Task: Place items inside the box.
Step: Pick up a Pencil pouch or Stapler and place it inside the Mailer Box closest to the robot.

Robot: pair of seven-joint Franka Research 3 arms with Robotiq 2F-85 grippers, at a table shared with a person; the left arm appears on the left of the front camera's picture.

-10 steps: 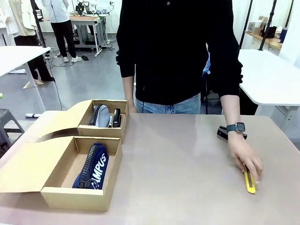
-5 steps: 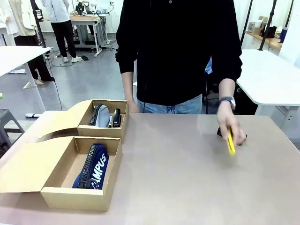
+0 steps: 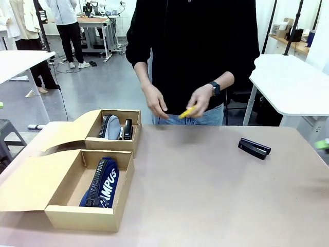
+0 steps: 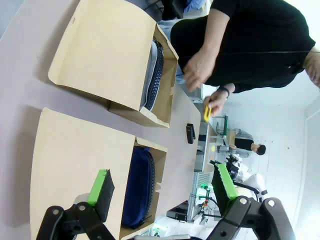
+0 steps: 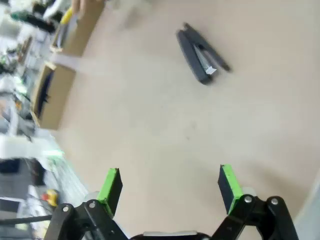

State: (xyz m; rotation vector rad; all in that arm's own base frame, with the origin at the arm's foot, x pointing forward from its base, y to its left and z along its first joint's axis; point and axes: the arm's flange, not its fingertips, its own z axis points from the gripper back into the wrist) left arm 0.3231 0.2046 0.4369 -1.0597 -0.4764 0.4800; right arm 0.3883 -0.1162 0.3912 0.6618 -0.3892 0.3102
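Above table — person's hand holds yellow utility knife.

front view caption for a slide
Person holds yellow utility knife; black stapler lies on table, pouches sit in two open boxes.

This is looking like a robotics lab in an open workshop hall. White work tables are standing at the left and at the right on a bare grey floor. Cables are trailing across it. A person is standing by a far workbench that is carrying equipment.
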